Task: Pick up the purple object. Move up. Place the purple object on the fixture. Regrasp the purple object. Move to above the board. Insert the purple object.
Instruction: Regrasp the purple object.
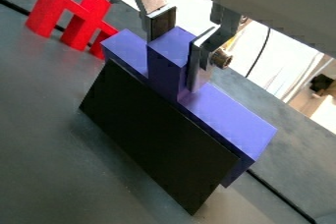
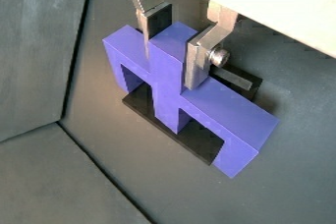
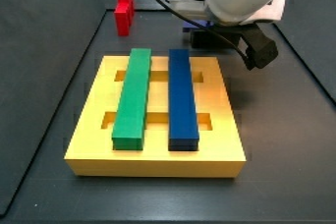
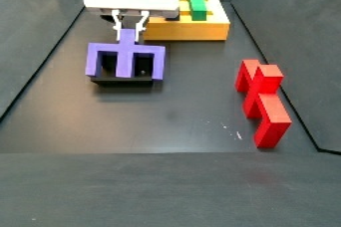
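The purple object (image 4: 127, 62), a flat piece with a middle stem and two prongs, rests on the dark fixture (image 4: 123, 81) at the left of the floor. In both wrist views it lies against the fixture's black plate (image 1: 151, 140) and over its base (image 2: 199, 141). My gripper (image 4: 128, 24) comes down from above and straddles the purple stem (image 2: 164, 66). Both silver fingers press its sides, one finger (image 1: 201, 61) on each flank. The gripper (image 1: 180, 53) is shut on the purple object (image 1: 217, 120). In a side view the arm's body hides the piece.
The yellow board (image 3: 92, 120) (image 4: 206, 27) holds a green bar (image 3: 133, 95) and a blue bar (image 3: 184, 95) side by side, and shows behind the arm. A red piece (image 4: 264, 102) lies on the floor to the right, also seen at the back (image 3: 124, 10).
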Robot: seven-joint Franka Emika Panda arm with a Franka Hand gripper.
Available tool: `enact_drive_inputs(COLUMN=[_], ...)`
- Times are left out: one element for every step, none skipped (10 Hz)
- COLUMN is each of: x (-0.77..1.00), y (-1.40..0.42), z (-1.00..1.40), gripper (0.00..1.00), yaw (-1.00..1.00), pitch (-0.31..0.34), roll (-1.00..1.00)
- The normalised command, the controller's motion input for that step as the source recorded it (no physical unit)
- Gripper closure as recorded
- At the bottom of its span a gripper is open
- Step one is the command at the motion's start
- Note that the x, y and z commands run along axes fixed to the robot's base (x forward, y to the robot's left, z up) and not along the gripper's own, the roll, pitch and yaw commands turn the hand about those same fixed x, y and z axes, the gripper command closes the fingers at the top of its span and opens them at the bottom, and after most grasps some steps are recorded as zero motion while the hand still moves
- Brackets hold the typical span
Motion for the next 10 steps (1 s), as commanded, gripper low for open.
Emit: enact_drive_inputs(x=[0.0, 0.0, 0.0, 0.0, 0.0, 0.0, 0.0, 0.0, 0.0, 0.0], y=[0.0, 0.0, 0.0, 0.0, 0.0, 0.0, 0.0, 0.0, 0.0, 0.0], z=[0.0, 0.0, 0.0, 0.0, 0.0, 0.0, 0.0, 0.0, 0.0, 0.0], gripper=[1.0, 1.0, 1.0, 1.0, 1.0, 1.0, 1.0, 1.0, 1.0, 1.0], yaw=[0.0, 0.0, 0.0, 0.0, 0.0, 0.0, 0.0, 0.0, 0.0, 0.0], pitch=[0.0, 0.0, 0.0, 0.0, 0.0, 0.0, 0.0, 0.0, 0.0, 0.0], roll=[0.0, 0.0, 0.0, 0.0, 0.0, 0.0, 0.0, 0.0, 0.0, 0.0])
